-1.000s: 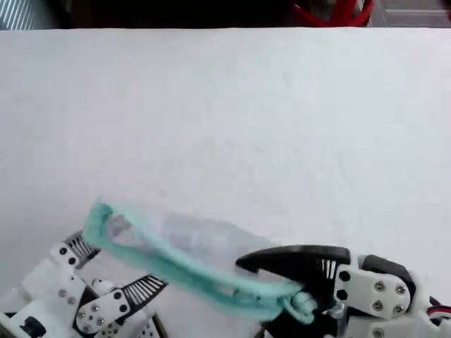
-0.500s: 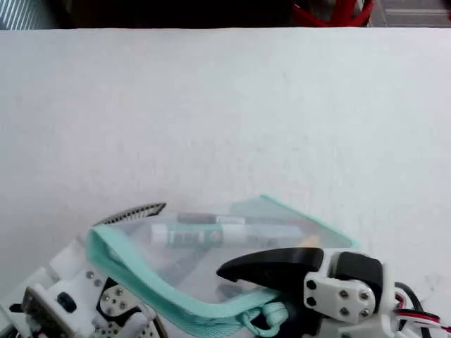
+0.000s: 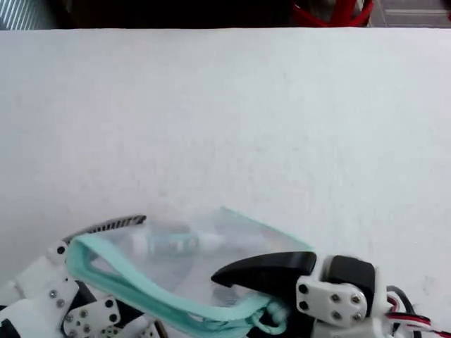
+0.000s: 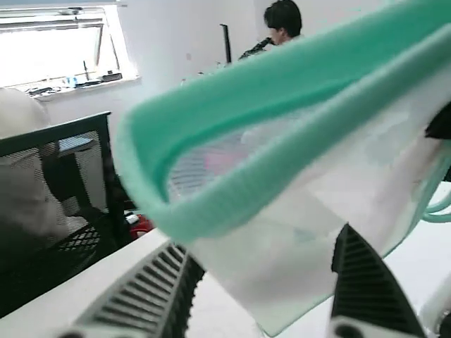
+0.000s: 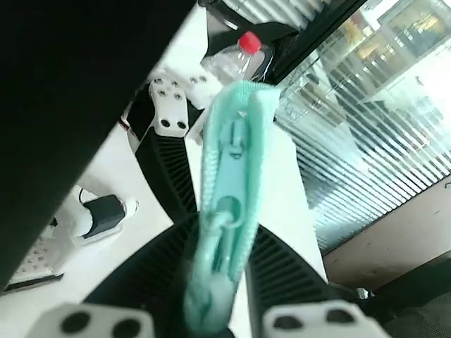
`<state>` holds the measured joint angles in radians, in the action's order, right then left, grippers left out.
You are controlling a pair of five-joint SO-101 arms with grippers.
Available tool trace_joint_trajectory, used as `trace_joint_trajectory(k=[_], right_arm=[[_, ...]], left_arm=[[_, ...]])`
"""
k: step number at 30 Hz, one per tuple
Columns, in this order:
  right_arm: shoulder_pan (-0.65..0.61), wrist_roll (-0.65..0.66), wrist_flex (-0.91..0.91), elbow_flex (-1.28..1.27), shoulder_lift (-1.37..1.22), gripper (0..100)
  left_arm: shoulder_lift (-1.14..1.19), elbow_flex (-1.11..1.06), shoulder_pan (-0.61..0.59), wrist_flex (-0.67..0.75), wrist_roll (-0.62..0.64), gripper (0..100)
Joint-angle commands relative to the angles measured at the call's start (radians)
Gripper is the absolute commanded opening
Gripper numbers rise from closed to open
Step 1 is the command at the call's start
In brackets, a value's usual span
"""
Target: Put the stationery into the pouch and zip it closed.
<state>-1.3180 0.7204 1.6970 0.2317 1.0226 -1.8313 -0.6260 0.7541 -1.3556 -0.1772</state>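
A clear pouch (image 3: 204, 257) with a teal zipper (image 3: 155, 294) hangs between my two grippers near the table's front edge. Stationery (image 3: 176, 243), a white pen-like stick, lies inside it. My left gripper (image 3: 99, 257) is open at the pouch's left end; in the left wrist view the pouch (image 4: 296, 232) sits between that gripper's (image 4: 261, 296) ridged fingers (image 4: 141, 296). My right gripper (image 3: 246, 303) is shut on the zipper pull (image 3: 271, 318) at the right end. In the right wrist view the zipper (image 5: 229, 169) runs straight away from that gripper (image 5: 218, 282).
The white table (image 3: 232, 120) stretches bare toward the back. A red object (image 3: 331, 13) stands beyond its far edge. A bottle with a red cap (image 5: 236, 56) shows behind the left arm (image 5: 169, 105) in the right wrist view.
The pouch turned from edge-on to showing its clear side and the stationery. Then it slid left and toward the front edge with only the right gripper holding it.
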Motion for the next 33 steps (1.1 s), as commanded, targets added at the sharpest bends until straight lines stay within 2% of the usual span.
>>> trace_joint_trajectory(k=[1, 4, 8, 11, 16, 23, 25, 28, 29, 33], right_arm=[[0.108, -0.015, -0.073, -0.034, -0.051, 1.9], [0.251, -0.015, -0.116, -0.095, -0.051, 1.9], [0.308, -0.015, -0.226, -0.296, -0.051, 1.9], [0.341, -0.015, -0.335, -0.450, -0.051, 1.9], [0.366, -0.015, -0.427, -0.578, -0.050, 1.9], [0.369, -0.015, -0.415, -0.588, -0.050, 2.4], [0.387, -0.015, -0.384, -0.582, -0.050, 8.4], [0.424, -0.015, -0.334, -0.555, -0.050, 26.9], [0.426, -0.017, -0.318, -0.543, -0.050, 30.1], [0.423, -0.011, -0.278, -0.489, -0.050, 25.4]], left_arm=[[0.007, 0.041, 0.134, -0.038, 0.014, 28], [0.007, 0.041, 0.139, -0.048, 0.012, 22], [0.007, 0.041, 0.139, -0.028, 0.005, 9], [0.007, 0.041, 0.139, -0.017, -0.032, 5], [0.007, 0.041, 0.139, -0.012, -0.037, 2], [0.007, 0.041, 0.139, -0.012, -0.038, 2], [0.007, 0.041, 0.139, -0.012, -0.038, 2], [0.007, 0.034, 0.139, -0.017, -0.040, 2], [0.007, 0.034, 0.139, -0.018, -0.040, 2], [0.007, 0.031, 0.139, -0.018, -0.040, 2]])
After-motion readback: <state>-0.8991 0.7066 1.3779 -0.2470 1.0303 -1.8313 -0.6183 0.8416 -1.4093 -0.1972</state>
